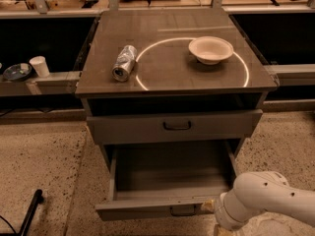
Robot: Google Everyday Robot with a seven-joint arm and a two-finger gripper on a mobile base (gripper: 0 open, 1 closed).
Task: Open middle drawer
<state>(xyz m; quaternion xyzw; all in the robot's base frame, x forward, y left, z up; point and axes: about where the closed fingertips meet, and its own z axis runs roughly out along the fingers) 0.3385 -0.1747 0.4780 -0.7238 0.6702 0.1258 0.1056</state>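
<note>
The grey cabinet (174, 53) holds a drawer (172, 126) with a dark loop handle just under its top; this one is nearly shut. Below it the middle drawer (157, 209) is pulled far out. Its empty inside (170, 173) shows, and its handle (183, 211) is on the front edge. The lowest drawer is hidden beneath it. My white arm (266, 200) comes in from the lower right. The gripper (210, 208) is at the right end of the open drawer's front, mostly hidden behind the wrist.
On the cabinet top lie a crushed can (124, 63) and a white bowl (210, 49). A white cup (39, 66) and a dark dish (17, 72) sit on a ledge at left. A black bar (29, 211) lies on the speckled floor at the lower left.
</note>
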